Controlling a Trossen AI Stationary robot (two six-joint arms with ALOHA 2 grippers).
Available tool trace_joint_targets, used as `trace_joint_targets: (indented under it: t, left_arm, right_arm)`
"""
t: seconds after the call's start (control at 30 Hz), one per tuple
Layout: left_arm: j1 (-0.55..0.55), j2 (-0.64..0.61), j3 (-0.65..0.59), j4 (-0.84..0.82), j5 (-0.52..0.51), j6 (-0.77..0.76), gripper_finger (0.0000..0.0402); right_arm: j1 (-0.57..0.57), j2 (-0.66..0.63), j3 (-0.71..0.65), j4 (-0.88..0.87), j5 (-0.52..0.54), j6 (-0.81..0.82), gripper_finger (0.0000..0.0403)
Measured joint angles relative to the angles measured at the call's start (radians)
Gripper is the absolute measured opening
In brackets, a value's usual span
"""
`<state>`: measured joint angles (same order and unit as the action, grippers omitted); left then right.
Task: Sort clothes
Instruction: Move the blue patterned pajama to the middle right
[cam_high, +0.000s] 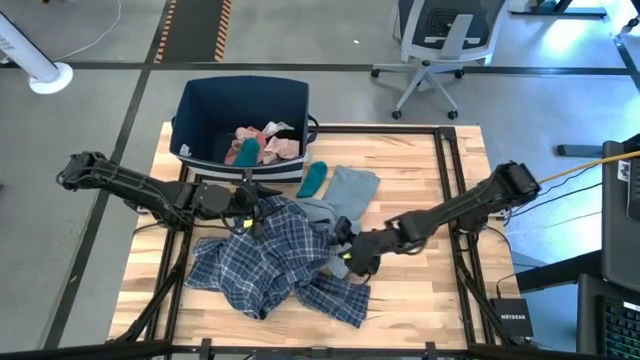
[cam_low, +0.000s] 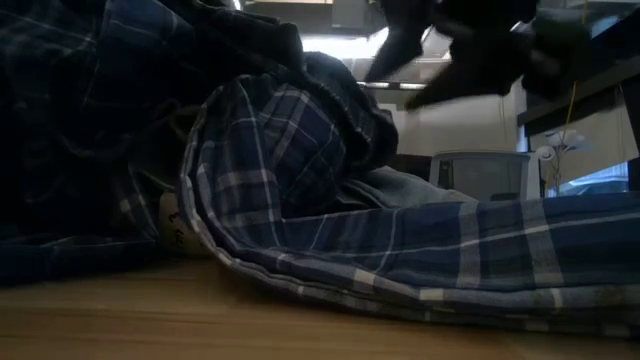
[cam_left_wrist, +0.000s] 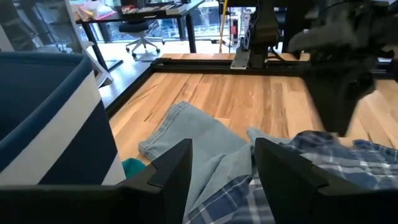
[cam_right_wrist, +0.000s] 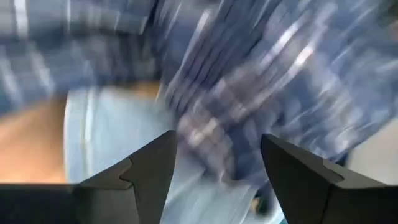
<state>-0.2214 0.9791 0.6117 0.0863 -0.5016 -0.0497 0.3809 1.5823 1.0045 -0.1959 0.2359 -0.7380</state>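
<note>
Crumpled blue-white plaid cotton shirt (cam_high: 275, 265) is sprawling across the wooden table's (cam_high: 420, 310) front-middle, leaving its right edge bare. Both grippers, left (cam_high: 243, 208) and right (cam_high: 352, 250), are hovering open-fingered over it; one teal piece (cam_high: 313, 180) is lying beside the dark blue fabric bin (cam_high: 205, 105).

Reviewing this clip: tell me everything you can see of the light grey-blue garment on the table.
The light grey-blue garment is soft, plain, denim-like cloth with a stitched hem, lying flat but rumpled on the wooden table, just in front of the dark blue bin. The teal piece lies against its bin-side edge. Its near end disappears under the plaid shirt, which overlaps it. The right gripper hovers open above that overlap; the left gripper, also open, is over the plaid shirt beside it. Neither grips it.
</note>
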Motion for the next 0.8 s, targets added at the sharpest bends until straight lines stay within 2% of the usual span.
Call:
trace_joint_targets:
  t: [0.13,0.27,0.53,0.63,0.8]
  left_arm:
    - [0.000,0.000,0.000,0.000,0.000,-0.004,0.0169]
    - [0.000,0.000,0.000,0.003,0.000,-0.018,0.0169]
    - [0.008,0.000,0.000,0.005,0.000,0.013,0.0169]
    - [0.008,0.000,0.000,0.005,0.000,0.004,0.0169]
    - [0.008,0.000,0.000,0.008,0.000,0.000,0.0169]
  right_arm:
    - [0.029,-0.027,-0.146,0.351,-0.003,-0.024,0.0253]
    - [0.015,-0.005,-0.228,0.544,0.002,-0.034,0.0253]
    - [-0.024,0.012,-0.230,0.626,-0.018,-0.055,0.0253]
    - [-0.021,0.025,-0.189,0.642,-0.028,-0.092,0.0253]
    - [-0.021,0.118,-0.098,0.625,-0.137,-0.127,0.0253]
